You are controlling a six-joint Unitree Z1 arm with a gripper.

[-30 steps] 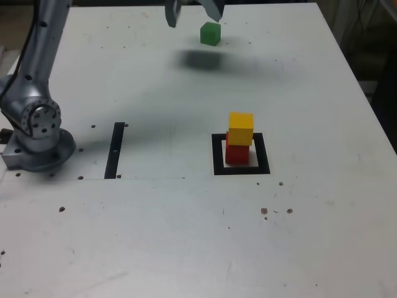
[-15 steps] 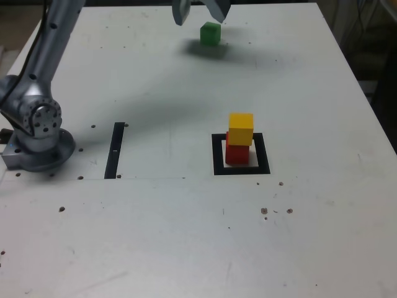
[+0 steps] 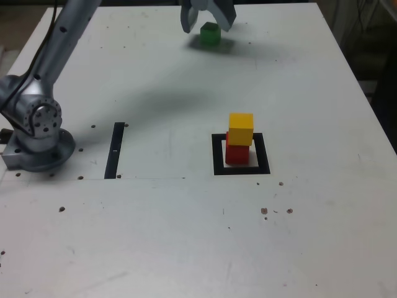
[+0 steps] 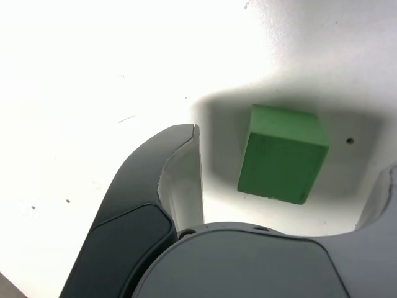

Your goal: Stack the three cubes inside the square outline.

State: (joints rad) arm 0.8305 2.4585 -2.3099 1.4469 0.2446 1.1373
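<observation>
Green cube (image 3: 210,33): on the white table (image 3: 298,236) at the far edge, between the spread jaws, untouched.
Gripper (image 3: 207,22): wide apart, straddling it.
Yellow cube (image 3: 240,128): atop red cube (image 3: 236,153).
Square outline (image 3: 217,155): around the red one.

We see the arm (image 3: 59,37) reach farther across the surface (image 3: 186,236) than a second ago, its long link now leaning more steeply toward the far edge. The gripper (image 3: 208,23) comes down from just above and beside the green cube (image 3: 210,32) to straddle it, the wide-apart jaws now standing on either side of the block without touching it. The shadow that lay well in front of the cube shrinks and slides in under it.
</observation>
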